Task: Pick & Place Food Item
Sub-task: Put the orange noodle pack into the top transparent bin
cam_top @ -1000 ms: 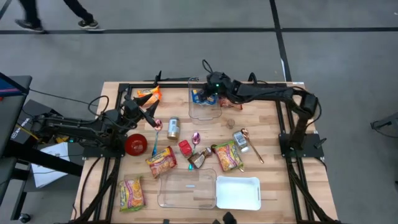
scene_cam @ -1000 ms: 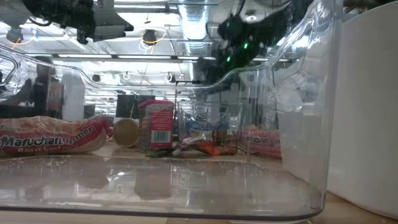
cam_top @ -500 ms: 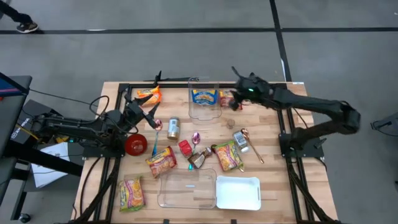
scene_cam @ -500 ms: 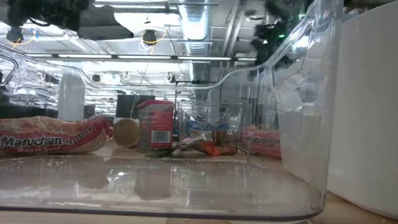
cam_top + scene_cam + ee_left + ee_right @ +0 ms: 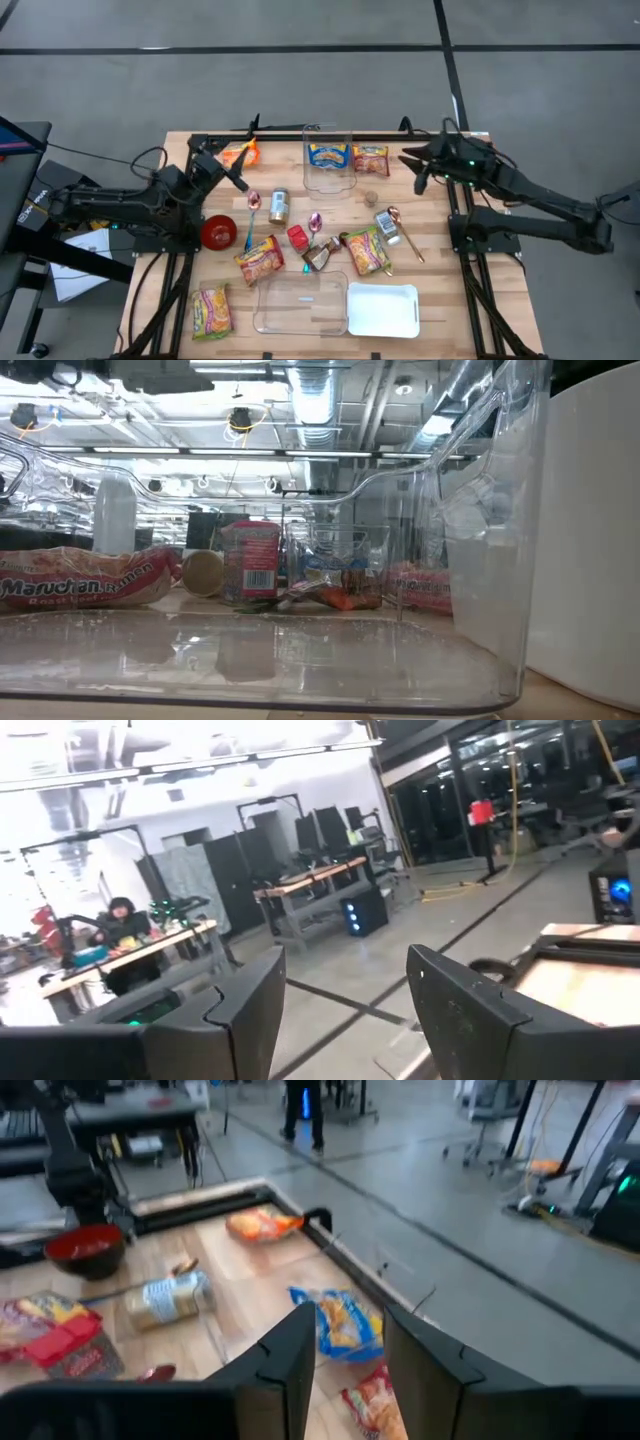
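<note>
1. The right gripper (image 5: 413,172) hangs over the far right part of the table (image 5: 440,215), just left of the table's right rail. Its fingers (image 5: 293,1350) stand a little apart with nothing between them.
2. The left gripper (image 5: 228,170) is raised over the far left part of the table, near the orange snack bag (image 5: 240,153). Its fingers (image 5: 245,1005) are half open and empty, with only the room showing between them.
3. A blue-and-yellow food packet (image 5: 327,155) lies inside the clear bin (image 5: 328,184) at the far middle of the table; the right wrist view shows it too (image 5: 343,1323).
4. A red-and-yellow packet (image 5: 371,160) lies flat just right of that bin, between it and the right gripper.
5. A red bowl (image 5: 218,231) sits on the left side, near the left arm.
6. A can (image 5: 279,206) lies on its side near the table's middle, with a pink spoon (image 5: 254,201) just to its left.
7. A second clear bin (image 5: 300,305) and a white tray (image 5: 383,309) stand side by side at the near edge.
8. A ramen pack (image 5: 260,258) lies just beyond the near bin, and another ramen pack (image 5: 212,310) lies at the near left corner.
</note>
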Controlling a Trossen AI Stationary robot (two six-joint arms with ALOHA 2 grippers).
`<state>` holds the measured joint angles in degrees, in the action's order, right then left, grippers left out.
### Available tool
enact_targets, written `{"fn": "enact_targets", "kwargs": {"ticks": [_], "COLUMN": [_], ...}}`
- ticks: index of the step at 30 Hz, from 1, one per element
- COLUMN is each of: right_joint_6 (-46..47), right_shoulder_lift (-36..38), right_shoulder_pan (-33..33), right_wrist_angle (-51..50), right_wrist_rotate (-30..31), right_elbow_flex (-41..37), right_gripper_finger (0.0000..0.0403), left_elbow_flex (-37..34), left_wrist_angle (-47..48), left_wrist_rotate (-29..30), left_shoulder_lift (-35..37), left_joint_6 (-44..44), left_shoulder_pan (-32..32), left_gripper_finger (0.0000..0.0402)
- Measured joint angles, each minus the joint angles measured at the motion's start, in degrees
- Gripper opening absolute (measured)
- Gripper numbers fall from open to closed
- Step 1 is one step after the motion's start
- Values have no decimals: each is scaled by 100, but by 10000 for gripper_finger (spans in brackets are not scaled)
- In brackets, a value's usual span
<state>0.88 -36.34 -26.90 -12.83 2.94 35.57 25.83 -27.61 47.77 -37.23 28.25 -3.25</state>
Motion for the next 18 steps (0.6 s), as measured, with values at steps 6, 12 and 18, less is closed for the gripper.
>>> {"fn": "enact_targets", "kwargs": {"ticks": [6,12,18], "right_joint_6": [62,62,62], "right_shoulder_lift": [284,260,259], "right_shoulder_pan": [-63,-52,-50], "right_wrist_angle": [-148,-131,-141], "right_wrist_rotate": [4,4,-11], "right_elbow_flex": [-50,-50,-50], "right_gripper_finger": [114,114,114], "left_elbow_flex": [389,1276,2203], "left_wrist_angle": [987,4091,5872], "left_wrist_rotate": [468,85,-2217], "left_shoulder_lift": [-127,-877,-2236], "left_joint_6": [-180,-1323,-1259], "left_shoulder_pan": [-424,-1558,-3035], "left_gripper_finger": [204,198,162]}}
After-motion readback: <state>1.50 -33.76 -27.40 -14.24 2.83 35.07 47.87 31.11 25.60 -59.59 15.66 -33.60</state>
